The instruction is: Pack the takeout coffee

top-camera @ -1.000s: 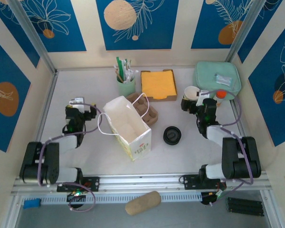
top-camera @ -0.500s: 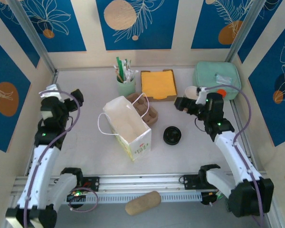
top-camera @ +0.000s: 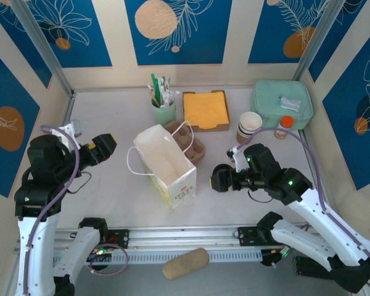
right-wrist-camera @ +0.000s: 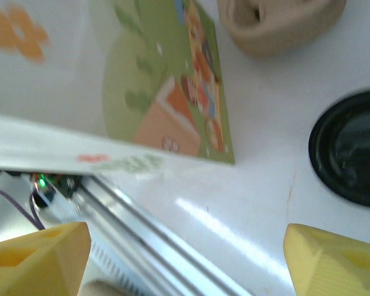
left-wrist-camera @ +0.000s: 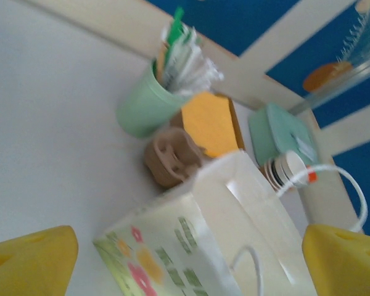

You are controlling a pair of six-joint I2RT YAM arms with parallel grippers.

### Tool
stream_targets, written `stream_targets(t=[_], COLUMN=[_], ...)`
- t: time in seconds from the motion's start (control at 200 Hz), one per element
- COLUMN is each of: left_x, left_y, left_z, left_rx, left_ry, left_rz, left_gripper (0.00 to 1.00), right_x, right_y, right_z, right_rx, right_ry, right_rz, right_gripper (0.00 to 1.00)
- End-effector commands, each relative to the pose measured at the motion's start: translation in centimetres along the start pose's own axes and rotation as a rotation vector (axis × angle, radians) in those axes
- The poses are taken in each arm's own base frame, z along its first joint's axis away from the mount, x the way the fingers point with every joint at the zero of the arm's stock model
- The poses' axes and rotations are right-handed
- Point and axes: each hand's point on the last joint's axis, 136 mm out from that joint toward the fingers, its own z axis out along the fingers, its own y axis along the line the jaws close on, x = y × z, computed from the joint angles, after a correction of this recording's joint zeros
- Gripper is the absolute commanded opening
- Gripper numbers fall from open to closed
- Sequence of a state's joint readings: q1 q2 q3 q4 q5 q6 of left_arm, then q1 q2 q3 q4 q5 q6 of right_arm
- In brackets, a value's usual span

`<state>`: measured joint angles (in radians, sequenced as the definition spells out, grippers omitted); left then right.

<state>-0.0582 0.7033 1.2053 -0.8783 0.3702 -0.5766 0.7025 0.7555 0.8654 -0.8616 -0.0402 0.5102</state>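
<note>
Where it lies on the white table beside the printed paper bag, the loose cup lid presents a round, glossy black surface, just ahead of one yellow fingertip of the right claw, whose jaws gape wide, gripping nothing.

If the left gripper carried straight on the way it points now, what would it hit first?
Probably the white paper bag, standing directly ahead of the left gripper; the cup carrier lies behind it. Depth is unclear.
</note>
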Motion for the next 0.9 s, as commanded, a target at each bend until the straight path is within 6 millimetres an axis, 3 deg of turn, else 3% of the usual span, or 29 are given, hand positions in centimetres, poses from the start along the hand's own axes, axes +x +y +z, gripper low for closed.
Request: stream_targets(t=[0.0, 0.185, 0.335, 0.5, 0.66, 0.775, 0.895], left_x=[2.1, 3.0, 4.8, 5.3, 4.3, 3.5, 2.9], left_y=[-2.0, -2.7, -2.9, -1.9, -0.4, 0.6, 1.1], left_z=[-0.2, 1.2, 3.4, 5.1, 4.6, 3.7, 3.1], left_rx=[0.104, 0.112, 0.074, 0.005, -0.074, -0.126, -0.160], left_ry=[0.120, 0.189, 0.259, 0.265, 0.189, 0.130, 0.094], left_rz=[-0.051, 0.001, 0.093, 0.139, 0.135, 0.135, 0.145], left_gripper=[0.92, 0.89, 0.83, 0.59, 0.32, 0.33, 0.48], right_x=[3.8, 6.7, 6.6, 5.3, 3.3, 2.0, 0.3], right_y=[-0.4, 0.9, 1.3, 1.9, 2.9, 3.7, 4.6], right_z=[1.1, 4.8, 6.6, 8.5, 10.6, 12.5, 14.4], right_rx=[0.065, 0.057, 0.053, 0.033, -0.006, -0.027, -0.043], right_ry=[0.156, 0.310, 0.307, 0.303, 0.300, 0.301, 0.284], right_rz=[0.027, -0.018, -0.055, -0.113, -0.163, -0.191, -0.210], right_gripper=[0.82, 0.79, 0.80, 0.80, 0.79, 0.78, 0.77])
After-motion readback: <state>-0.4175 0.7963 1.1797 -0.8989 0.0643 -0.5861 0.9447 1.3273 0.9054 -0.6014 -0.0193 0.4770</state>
